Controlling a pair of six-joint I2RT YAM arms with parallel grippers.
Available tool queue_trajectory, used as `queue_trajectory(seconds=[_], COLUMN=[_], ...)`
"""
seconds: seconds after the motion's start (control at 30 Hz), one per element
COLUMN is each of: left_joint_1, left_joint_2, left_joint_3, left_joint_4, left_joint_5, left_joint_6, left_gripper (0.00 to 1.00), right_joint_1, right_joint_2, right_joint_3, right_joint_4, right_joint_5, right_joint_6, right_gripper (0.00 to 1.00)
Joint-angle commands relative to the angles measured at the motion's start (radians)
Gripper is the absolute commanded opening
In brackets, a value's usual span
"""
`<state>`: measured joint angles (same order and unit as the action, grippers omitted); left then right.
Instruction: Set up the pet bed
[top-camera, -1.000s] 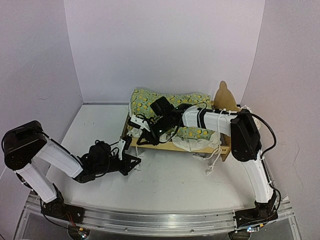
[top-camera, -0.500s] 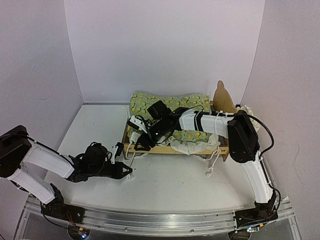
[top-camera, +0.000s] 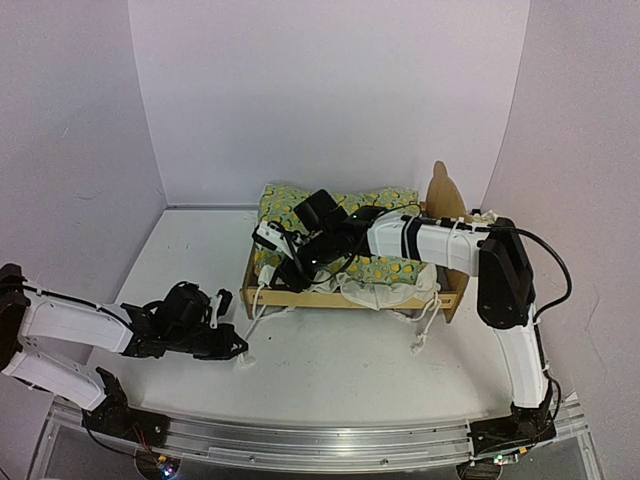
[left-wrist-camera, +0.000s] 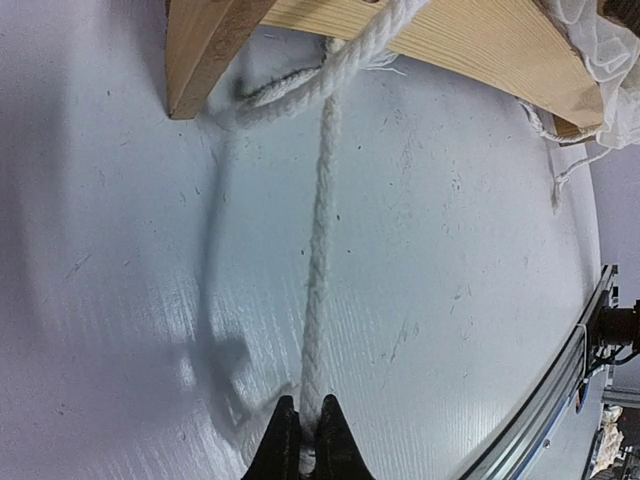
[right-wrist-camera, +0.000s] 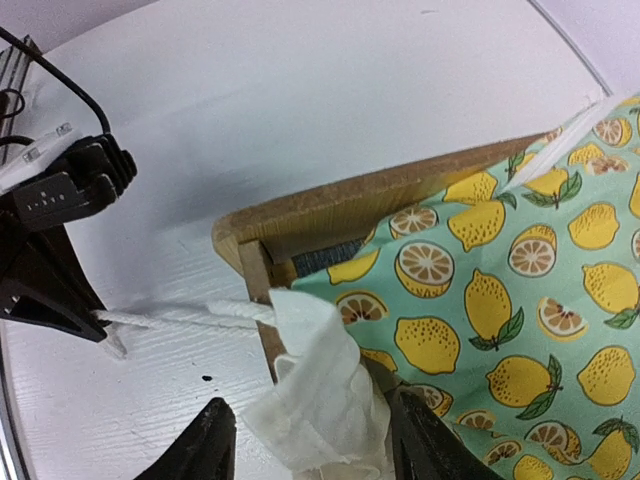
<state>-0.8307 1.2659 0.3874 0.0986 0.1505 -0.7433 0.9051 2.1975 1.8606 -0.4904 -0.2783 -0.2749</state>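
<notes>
Pet bed (top-camera: 320, 297) sits mid-table (top-camera: 350, 380), long axis running L-R, headboard (top-camera: 447, 195) at its R end, lemon blanket (top-camera: 385, 268) heaped over it; a white rope (top-camera: 258, 303) leads off the bed's near-L corner and down to the left gripper (top-camera: 238, 350), which lies low on the table, near-L of that corner and apart from the frame; its fingers (left-wrist-camera: 285, 445) are pinched shut on the rope end. The right gripper (top-camera: 285, 263) hangs over the bed's L end; its fingers (right-wrist-camera: 212, 445) are spread apart w/ a white ruffle (right-wrist-camera: 315, 390) bunched between them; can't tell if they actually bear on it. Key relation, as I judge it: the rope runs nearly straight from the L fingers to the corner post, across the bed's long axis, so any pull would prob. drag or swing that L end; L arm is the nearer one for the rope, R arm for the bedding. L wrist view shows the rope looping on the table by the post, which the top view can't resolve; R wrist view shows a sliver of dark mattress pad (right-wrist-camera: 325, 262) under the blanket at that corner, hidden from above; where the rope is tied isn't visible in any view.
</notes>
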Motion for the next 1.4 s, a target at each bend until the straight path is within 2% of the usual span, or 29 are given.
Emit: queue_trajectory(seconds=[0.0, 0.17, 0.27, 0.3, 0.43, 0.6, 0.77, 0.83, 0.87, 0.9, 0.93, 0.97, 1.03, 1.1, 1.17, 1.23, 1.3, 1.37], left_joint_1=[0.001, 0.001, 0.001, 0.001, 0.001, 0.001, 0.002, 0.002, 0.002, 0.002, 0.002, 0.002, 0.003, 0.004, 0.003, 0.005, 0.005, 0.008], left_joint_2=[-0.04, -0.066, -0.045, -0.032, 0.032, 0.099, 0.122, 0.121, 0.12, 0.121, 0.123, 0.129, 0.143, 0.157, 0.167, 0.165, 0.142, 0.092], left_joint_3=[0.065, 0.078, 0.094, 0.098, 0.109, 0.11, 0.108, 0.102, 0.101, 0.1, 0.1, 0.1, 0.104, 0.106, 0.104, 0.102, 0.099, 0.102], left_joint_4=[-0.143, -0.23, -0.25, -0.25, -0.25, -0.248, -0.227, -0.213, -0.208, -0.204, -0.2, -0.198, -0.198, -0.197, -0.195, -0.197, -0.204, -0.254], left_joint_5=[-0.027, -0.078, -0.074, -0.072, -0.077, -0.082, -0.089, -0.091, -0.092, -0.095, -0.099, -0.104, -0.113, -0.112, -0.102, -0.087, -0.081, -0.1], left_joint_6=[-0.018, -0.04, -0.033, -0.036, -0.044, -0.045, -0.046, -0.05, -0.049, -0.048, -0.045, -0.042, -0.037, -0.037, -0.04, -0.037, -0.03, -0.042], left_gripper=[0.0, 0.0, 0.0, 0.0, 0.0, 0.0, 0.0, 0.0, 0.0, 0.0, 0.0, 0.0, 0.0, 0.0, 0.0, 0.0, 0.0, 0.12], right_joint_1=[0.011, 0.014, 0.014, 0.015, 0.016, 0.011, -0.027, -0.029, -0.021, -0.012, -0.006, -0.005, -0.009, -0.01, -0.012, -0.012, -0.014, -0.019], right_joint_2=[0.006, 0.033, 0.021, 0.01, -0.057, -0.053, 0.044, 0.022, -0.008, -0.042, -0.063, -0.072, -0.085, -0.138, -0.22, -0.316, -0.375, -0.401], right_joint_3=[0.067, 0.112, 0.119, 0.126, 0.125, 0.213, 0.277, 0.21, 0.133, 0.057, 0.009, -0.011, 0.003, 0.023, -0.031, -0.161, -0.282, -0.345], right_joint_4=[0.037, 0.035, 0.035, 0.032, 0.024, -0.019, -0.03, 0.061, 0.164, 0.266, 0.311, 0.304, 0.17, -0.017, -0.13, -0.143, -0.127, -0.111], right_joint_5=[0.014, -0.007, 0.017, 0.024, -0.019, -0.165, -0.484, -0.564, -0.59, -0.603, -0.594, -0.575, -0.521, -0.376, -0.162, 0.093, 0.222, 0.307], right_joint_6=[-0.043, -0.01, 0.04, 0.069, 0.142, 0.286, 0.586, 0.701, 0.762, 0.81, 0.814, 0.792, 0.666, 0.435, 0.216, 0.041, -0.082, -0.115], right_gripper=[0.53, 0.31, 0.05, 0.0, 0.0, 0.0, 0.0, 0.0, 0.06, 0.17, 0.24, 0.26, 0.31, 0.36, 0.52, 0.63, 0.69, 0.73])
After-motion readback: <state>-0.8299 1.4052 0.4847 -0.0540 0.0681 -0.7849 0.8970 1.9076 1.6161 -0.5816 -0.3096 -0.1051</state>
